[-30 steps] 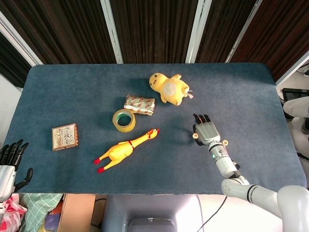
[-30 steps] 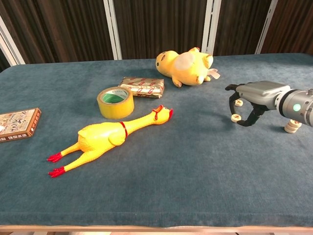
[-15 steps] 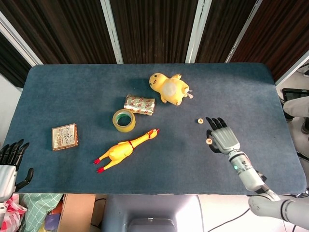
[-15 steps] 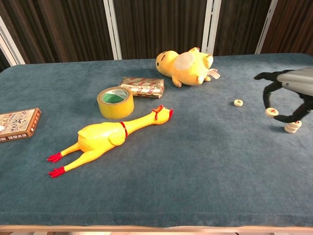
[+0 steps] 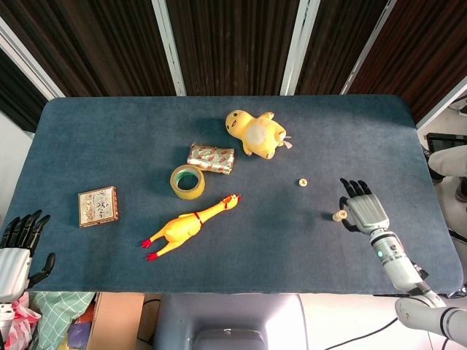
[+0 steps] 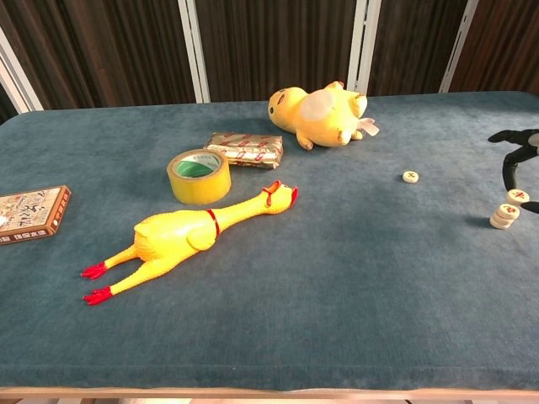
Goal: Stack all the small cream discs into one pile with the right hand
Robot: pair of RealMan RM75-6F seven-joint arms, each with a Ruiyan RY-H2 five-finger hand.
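A robot test lab: a blue felt-covered table [image 5: 109,131] is standing before dark slatted wall panels with white posts [image 5: 164,44], and 2 robotic hands [image 5: 14,248] [image 5: 365,210] are reaching over its near corners among scattered toy props.

table [image 5: 109,131] | rubber chicken [image 5: 191,225] | tape roll [image 5: 187,181] | plush duck [image 5: 255,133] | disc pile [image 6: 504,215]
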